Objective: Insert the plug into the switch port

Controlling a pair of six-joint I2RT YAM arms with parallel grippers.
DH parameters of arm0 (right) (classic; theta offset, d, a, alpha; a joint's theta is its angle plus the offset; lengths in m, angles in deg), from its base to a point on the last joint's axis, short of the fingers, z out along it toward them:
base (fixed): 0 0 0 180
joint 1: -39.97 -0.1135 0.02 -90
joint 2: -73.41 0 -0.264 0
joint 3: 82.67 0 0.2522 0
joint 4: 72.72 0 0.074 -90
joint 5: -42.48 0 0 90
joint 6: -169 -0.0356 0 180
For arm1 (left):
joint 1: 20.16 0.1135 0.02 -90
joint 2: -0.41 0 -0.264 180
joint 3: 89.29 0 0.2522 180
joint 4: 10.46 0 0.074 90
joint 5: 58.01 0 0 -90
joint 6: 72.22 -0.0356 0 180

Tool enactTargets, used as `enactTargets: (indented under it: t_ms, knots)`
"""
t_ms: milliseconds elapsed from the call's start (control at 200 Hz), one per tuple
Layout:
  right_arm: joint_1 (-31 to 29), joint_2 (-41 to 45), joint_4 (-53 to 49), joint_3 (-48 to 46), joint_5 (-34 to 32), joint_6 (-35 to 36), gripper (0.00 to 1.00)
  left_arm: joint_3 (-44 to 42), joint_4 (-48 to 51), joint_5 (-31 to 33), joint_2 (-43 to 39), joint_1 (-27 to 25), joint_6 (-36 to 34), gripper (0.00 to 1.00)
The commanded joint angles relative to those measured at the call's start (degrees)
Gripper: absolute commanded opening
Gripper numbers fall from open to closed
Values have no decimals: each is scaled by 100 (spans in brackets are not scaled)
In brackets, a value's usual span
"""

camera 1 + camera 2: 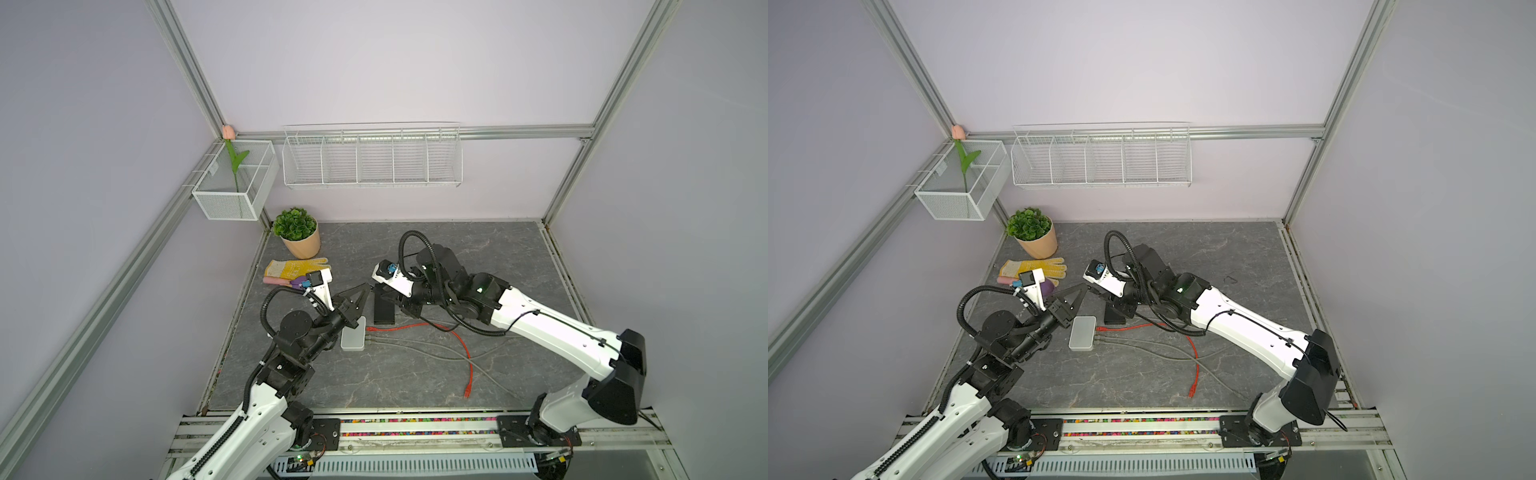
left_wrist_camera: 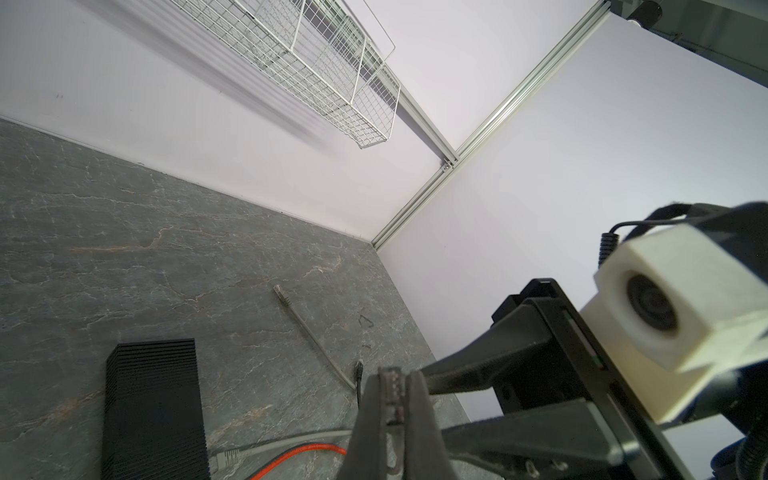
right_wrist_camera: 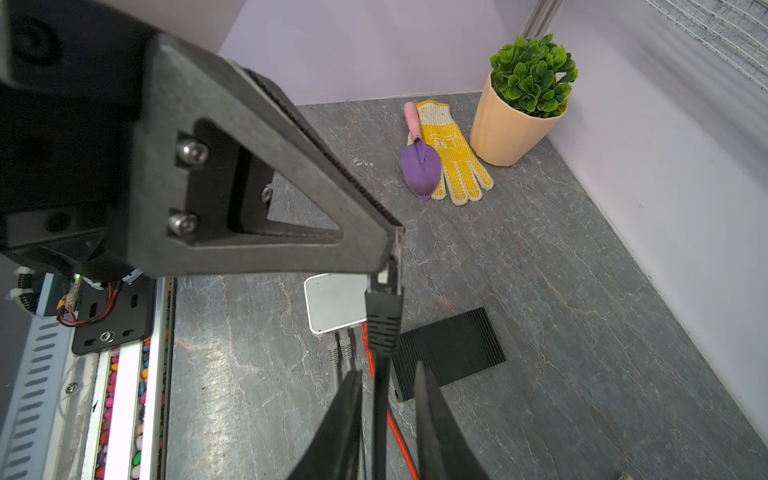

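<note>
The black cable plug with the clear tip point(image 3: 384, 305) is hanging in the air, off the dark grey stone-look table point(image 1: 498, 270). Your left gripper point(image 2: 393, 384) is squeezing tight on its clear tip. In a top view the plug is sitting at about 12 o'clock from the small flat white switch box point(image 1: 353, 337), near it but not touching. Your right gripper point(image 3: 386, 370) is standing a little open, with one finger on each side of the black cable point(image 3: 380, 415) just behind the plug. I am seeing a thin gap on both sides, so it is not gripping yet.

I think you are doing the middle part. The picking up is done. The lining up and the pushing in are waiting for you. The red cable point(image 1: 415, 326) and two grey cables point(image 1: 415, 347) are already sitting in the box, coming out at its 3 o'clock side. A black ribbed pad point(image 1: 384, 311) is lying at 2 o'clock from the box.

Some things are hiding from you. The port holes are not showing in the top views. In the right wrist view the plug is covering part of that side, so I cannot tell which hole is free. In both top views the plug is getting lost among the dark fingers.
</note>
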Motion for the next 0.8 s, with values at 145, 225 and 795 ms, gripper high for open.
enactTargets:
  t_ms: [145, 225, 795]
  knots:
    - [-69, -171, -158, 155, -101, 78, 24, -36, 91, 103, -106, -36, -1, 0]
    - [-70, -169, -160, 165, -111, 71, 21, -35, 111, 99, -114, -31, -10, 0]
    - [-121, -362, -215, 302, -262, 123, 21, -35, 162, 97, -172, -31, 5, 0]
